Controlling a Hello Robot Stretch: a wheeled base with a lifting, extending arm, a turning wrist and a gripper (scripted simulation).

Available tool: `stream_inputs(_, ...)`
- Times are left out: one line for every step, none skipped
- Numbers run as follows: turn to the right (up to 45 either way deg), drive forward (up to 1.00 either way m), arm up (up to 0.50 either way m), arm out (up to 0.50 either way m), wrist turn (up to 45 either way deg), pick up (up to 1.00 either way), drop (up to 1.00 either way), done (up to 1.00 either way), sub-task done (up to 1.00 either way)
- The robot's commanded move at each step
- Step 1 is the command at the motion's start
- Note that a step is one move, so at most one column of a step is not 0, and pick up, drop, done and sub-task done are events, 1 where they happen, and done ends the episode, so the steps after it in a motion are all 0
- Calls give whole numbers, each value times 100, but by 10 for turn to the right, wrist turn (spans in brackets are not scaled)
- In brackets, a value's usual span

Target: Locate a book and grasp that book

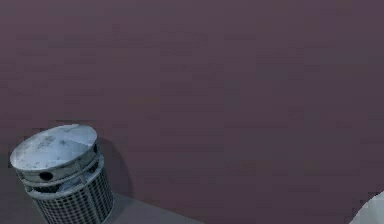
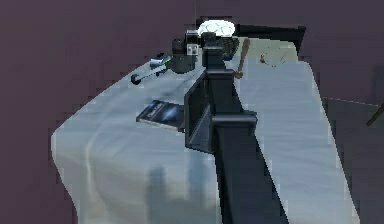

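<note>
In the forward view, a purple wall (image 1: 220,90) is rising behind a grey floor (image 1: 150,212). A bin (image 1: 70,195) is standing at the left, and its lid (image 1: 55,148) is hiding the inside.

In the arm side view, the book (image 2: 160,112) is lying flat on a pale bed (image 2: 110,150), just left of the arm (image 2: 235,150). The fingers (image 2: 165,66) are reaching over the bed's far end, and I cannot tell if they are holding anything.

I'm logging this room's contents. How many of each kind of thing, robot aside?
Lidded mesh bin: 1
Bed: 1
Flat dark book: 1
Pillow: 1
Brown stick: 1
Small grey-blue item: 1
Total: 6
</note>
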Motion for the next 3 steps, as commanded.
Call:
stream_inputs(0,0,0,0,420,0,0,0,0)
stream_inputs(0,0,-30,0,0,0,0,0,0)
stream_inputs(0,0,0,0,0,100,0,0,0)
